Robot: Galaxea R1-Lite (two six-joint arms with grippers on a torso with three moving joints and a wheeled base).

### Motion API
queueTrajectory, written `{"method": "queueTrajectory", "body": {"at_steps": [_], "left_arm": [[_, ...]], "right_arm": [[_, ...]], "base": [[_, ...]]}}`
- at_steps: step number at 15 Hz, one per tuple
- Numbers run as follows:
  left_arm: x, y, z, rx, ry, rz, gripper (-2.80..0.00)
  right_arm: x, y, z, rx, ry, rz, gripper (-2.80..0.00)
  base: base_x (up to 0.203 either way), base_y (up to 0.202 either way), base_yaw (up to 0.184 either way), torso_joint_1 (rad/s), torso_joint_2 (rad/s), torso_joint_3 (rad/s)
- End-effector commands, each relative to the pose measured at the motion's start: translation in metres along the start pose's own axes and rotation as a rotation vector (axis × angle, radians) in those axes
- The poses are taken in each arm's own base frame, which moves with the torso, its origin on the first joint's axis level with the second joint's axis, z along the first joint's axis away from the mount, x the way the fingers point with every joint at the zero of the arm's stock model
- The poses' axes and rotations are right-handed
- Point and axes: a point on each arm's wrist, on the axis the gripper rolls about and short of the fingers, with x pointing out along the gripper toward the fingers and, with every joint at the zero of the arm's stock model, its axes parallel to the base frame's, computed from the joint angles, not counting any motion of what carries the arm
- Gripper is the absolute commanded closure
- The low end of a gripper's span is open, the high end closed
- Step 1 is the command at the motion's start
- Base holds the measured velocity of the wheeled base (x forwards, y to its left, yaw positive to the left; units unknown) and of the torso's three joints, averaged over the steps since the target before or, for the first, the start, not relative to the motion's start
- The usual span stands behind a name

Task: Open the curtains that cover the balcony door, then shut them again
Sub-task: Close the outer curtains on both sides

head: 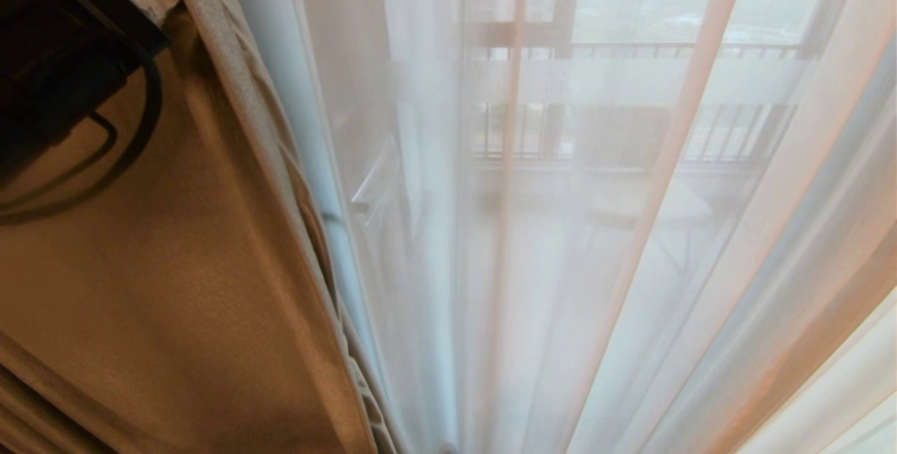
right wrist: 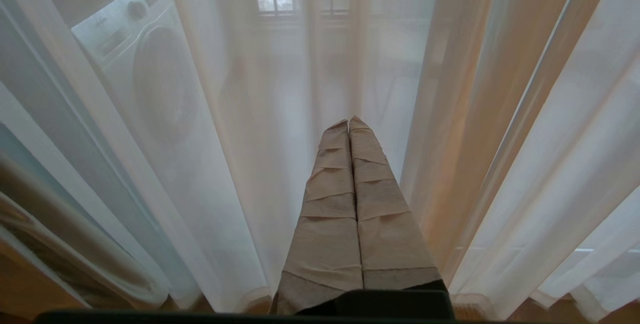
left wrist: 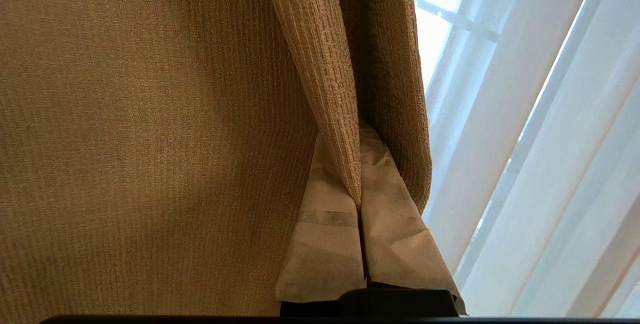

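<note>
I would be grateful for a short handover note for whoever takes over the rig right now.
Left end effector: shut on a fold of the beige drape, high at the head view's left edge.
Right end effector: shut, holding nothing, pointing at the white sheers without gripping them.
Beige drape is gathered to the left; the sheers are still drawn across the balcony door, which shows only through them.
Which phase, opening or closing, cannot be told from this moment.
Left: finish moving the drape; the sheers remain to be handled.
</note>
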Motion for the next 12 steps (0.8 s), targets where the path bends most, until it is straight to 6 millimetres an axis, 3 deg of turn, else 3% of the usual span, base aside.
{"method": "queueTrajectory", "body": {"at_steps": [1, 12], "left_arm": [[0.001, -0.002, -0.005, -0.011, 0.013, -0.012, 0.00], [0.006, -0.013, -0.022, -0.047, 0.068, -0.062, 0.00]], "right_arm": [[0.000, 0.000, 0.000, 0.000, -0.001, 0.000, 0.00], [0.000, 0.000, 0.000, 0.000, -0.001, 0.000, 0.00]], "base": [[0.000, 0.000, 0.000, 0.000, 0.00, 0.000], [0.000, 0.000, 0.000, 0.000, 0.00, 0.000]]}}
